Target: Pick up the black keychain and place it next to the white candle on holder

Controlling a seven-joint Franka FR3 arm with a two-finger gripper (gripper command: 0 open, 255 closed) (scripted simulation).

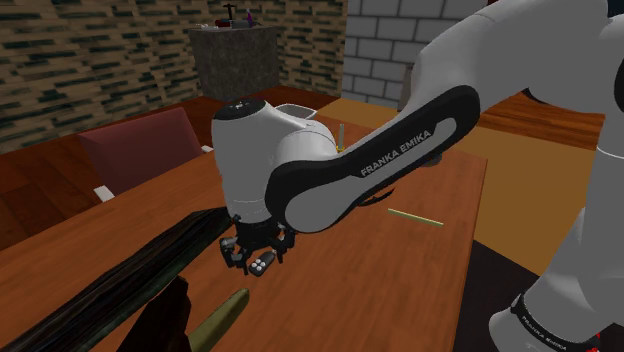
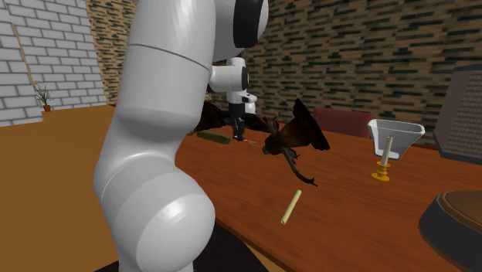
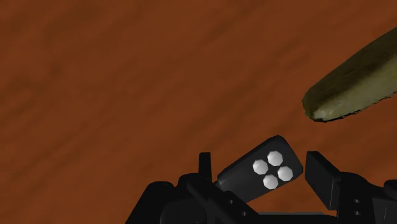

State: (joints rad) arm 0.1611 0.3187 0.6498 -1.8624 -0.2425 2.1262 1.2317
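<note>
keychain [image 3: 259, 173], a black fob with four white buttons, sits tilted inside the gripper [image 1: 258, 252], right at its tips. whether the gripper is clamped on it or only loose around it, i cannot tell. in the shoulder view this is at the lower middle of the frame, low over the wooden table [image 1: 400, 290].

a green pickle-like thing [image 1: 222, 315] lies on the table just beside the gripper, toward the lower edge of the shoulder view. a long dark object [image 1: 130, 270] runs from the gripper down to the lower left corner. to the right of the gripper the table is bare up to a thin pale stick [image 1: 415, 217].

in the second exterior view the pale candle [image 2: 384, 158] stands upright on a yellow holder at the right of the frame. it is well apart from the gripper, with a white bowl [image 2: 395, 133] just behind it. brick walls stand around the room, and a red chair [image 1: 140, 150] is at the far side of the table.
</note>
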